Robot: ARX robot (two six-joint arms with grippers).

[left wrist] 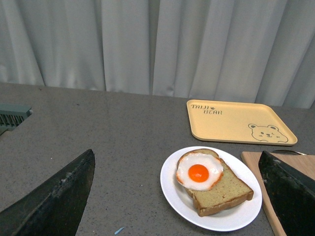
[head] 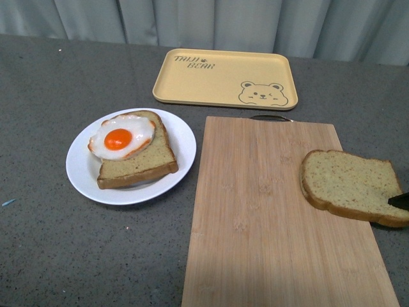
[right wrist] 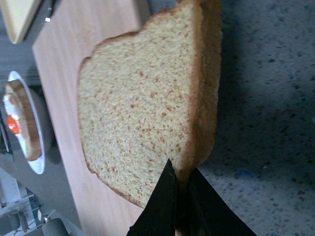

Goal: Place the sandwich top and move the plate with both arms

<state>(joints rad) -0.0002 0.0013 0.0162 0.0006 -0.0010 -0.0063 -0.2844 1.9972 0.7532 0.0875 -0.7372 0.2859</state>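
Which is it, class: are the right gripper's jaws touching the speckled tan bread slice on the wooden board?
Touching. The right wrist view shows the right gripper with jaws pinching the brown crust edge of the speckled tan bread slice.

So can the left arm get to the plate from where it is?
Probably yes. The left pincer is open and pointing above the plate, and nothing stands between them. The cutting board lies beside the plate, not across the path.

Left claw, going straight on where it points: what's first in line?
Likely the grey curtain behind the table, ahead of the open left claw. Depth unclear.
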